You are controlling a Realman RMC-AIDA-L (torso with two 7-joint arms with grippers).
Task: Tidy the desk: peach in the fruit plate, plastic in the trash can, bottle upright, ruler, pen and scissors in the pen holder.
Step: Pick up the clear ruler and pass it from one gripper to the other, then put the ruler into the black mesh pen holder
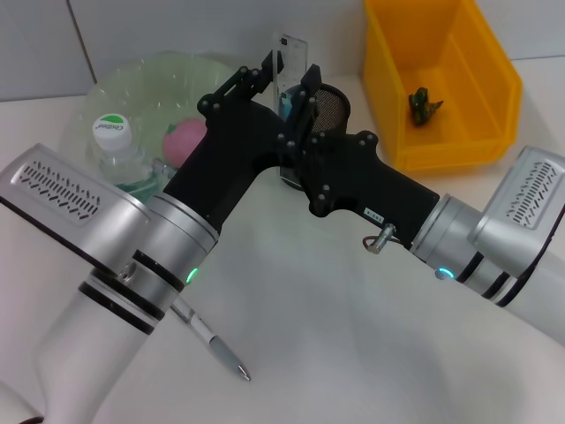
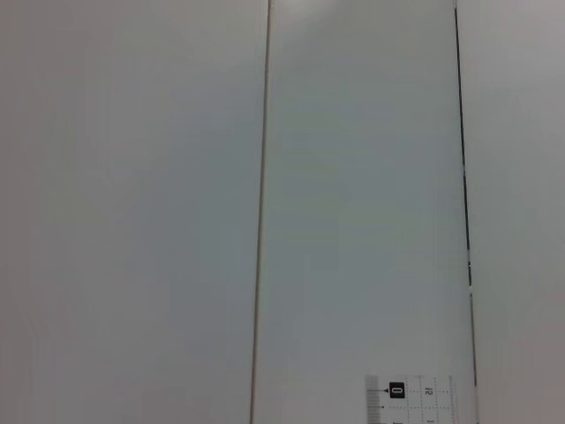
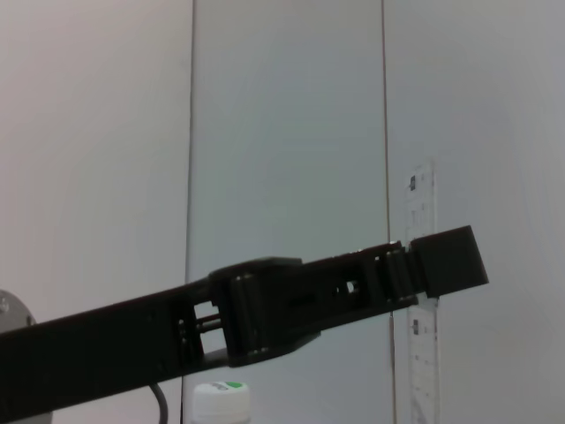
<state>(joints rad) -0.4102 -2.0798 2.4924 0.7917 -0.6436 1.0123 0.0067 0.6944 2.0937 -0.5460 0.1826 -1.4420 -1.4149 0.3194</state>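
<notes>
Ruler (image 1: 290, 62) upright in left gripper (image 1: 275, 64) above pen holder (image 1: 328, 108).

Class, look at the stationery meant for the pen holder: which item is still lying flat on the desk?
The pen, lying flat on the desk near the left arm. The clear ruler stands upright at the pen holder instead.

Our two arms with silver-white casings bearing slotted vents, black bands at the wrists, small green-blue ring lights, our left gripper (image 1: 281, 64) and right gripper (image 1: 300, 119) in matte black housings dotted with screws, a small white label and metal knob on our right.
</notes>
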